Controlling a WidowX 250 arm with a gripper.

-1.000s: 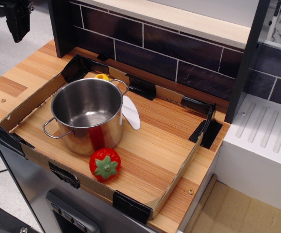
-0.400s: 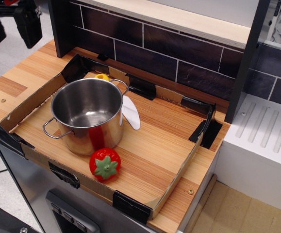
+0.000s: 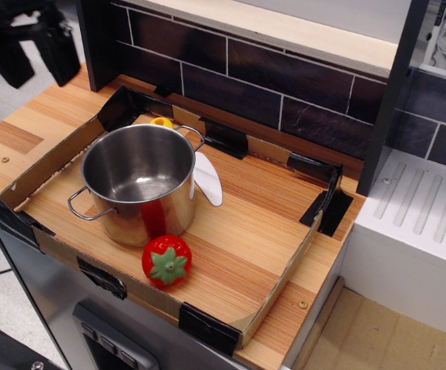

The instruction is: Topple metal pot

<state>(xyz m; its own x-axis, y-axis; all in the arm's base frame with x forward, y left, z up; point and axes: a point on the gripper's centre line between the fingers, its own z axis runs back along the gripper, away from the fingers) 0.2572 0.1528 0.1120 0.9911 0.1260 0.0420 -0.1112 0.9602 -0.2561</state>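
Pot (image 3: 139, 183) stands upright, unlabelled, beside strawberry (image 3: 166, 260).

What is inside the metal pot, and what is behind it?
The metal pot stands upright and looks empty. Behind it a yellow object and a white utensil show only partly; the pot covers the rest.

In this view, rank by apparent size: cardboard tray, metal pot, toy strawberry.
1. Cardboard tray, largest; it holds the other two.
2. Metal pot, standing upright.
3. Toy strawberry, clearly smallest, though nearest the camera.
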